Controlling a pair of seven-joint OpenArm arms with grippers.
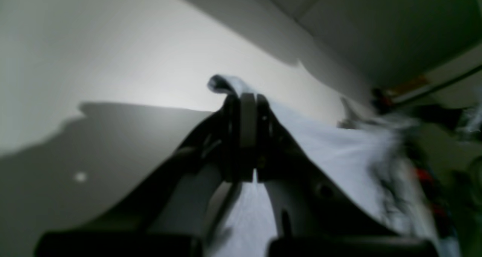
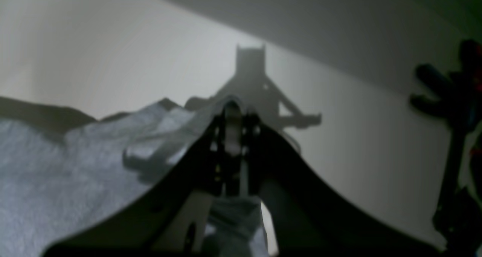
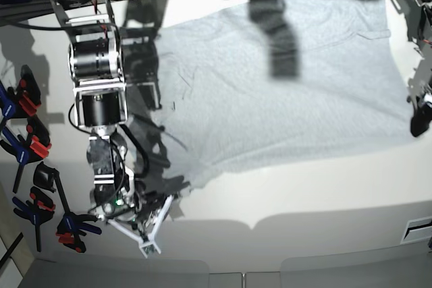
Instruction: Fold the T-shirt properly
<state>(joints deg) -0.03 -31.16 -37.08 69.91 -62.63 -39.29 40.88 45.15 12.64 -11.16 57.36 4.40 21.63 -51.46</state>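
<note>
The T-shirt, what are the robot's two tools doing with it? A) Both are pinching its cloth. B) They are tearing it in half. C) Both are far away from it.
A: in the left wrist view the left tool is shut on a fold of the T-shirt, and the right tool pinches its edge too.

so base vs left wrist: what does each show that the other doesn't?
Only base: the whole grey T-shirt spread across the white table, the clamps along the table edge, and the right tool at the shirt's near corner.

Only left wrist: the left tool up close, shut on a fold of shirt fabric that curls over its tip.

Both: the T-shirt and the table surface. In base, the left arm is only partly in frame, so its grip cannot be judged there.
</note>
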